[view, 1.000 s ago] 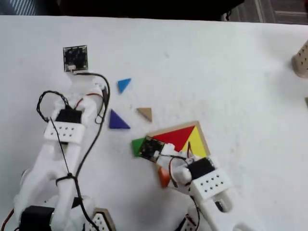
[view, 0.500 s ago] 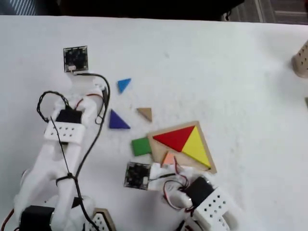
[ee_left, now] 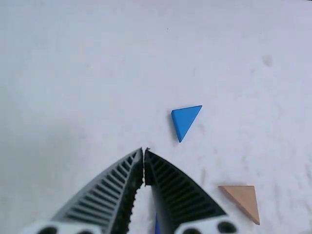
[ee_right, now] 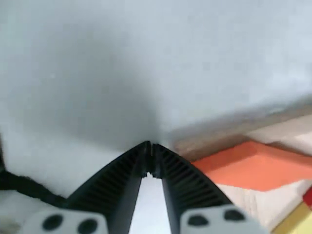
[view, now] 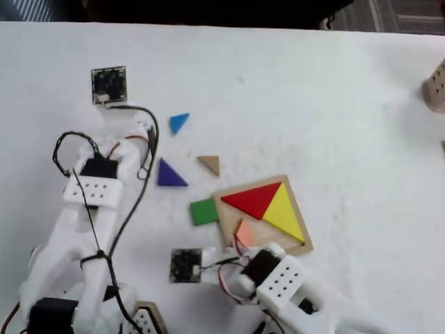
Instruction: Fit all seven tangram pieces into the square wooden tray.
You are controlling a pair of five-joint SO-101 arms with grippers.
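Observation:
The square wooden tray [view: 297, 200] holds a red triangle [view: 254, 198], a yellow triangle [view: 284, 212] and a small orange piece [view: 244, 230] near its front left corner. A green square [view: 204, 211] lies on the table against the tray's left side. A light blue triangle [view: 179, 122], a dark blue triangle [view: 169, 174] and a tan triangle [view: 209, 164] lie loose further left. My right gripper [ee_right: 150, 146] is shut and empty just outside the tray rim [ee_right: 214, 134], close to the orange piece [ee_right: 248, 163]. My left gripper [ee_left: 145, 152] is shut and empty, short of the light blue triangle [ee_left: 185, 121], with the tan triangle [ee_left: 243, 200] off to one side.
The left arm [view: 90, 184] with its black cable [view: 142, 188] stretches along the left of the table. A perforated wooden block [view: 436, 87] sits at the far right edge. Open white table lies beyond the pieces and to the tray's right.
The right arm has pulled back toward the table's front edge. The orange piece, first under that arm outside the tray, now lies in the tray. The left arm has kept still.

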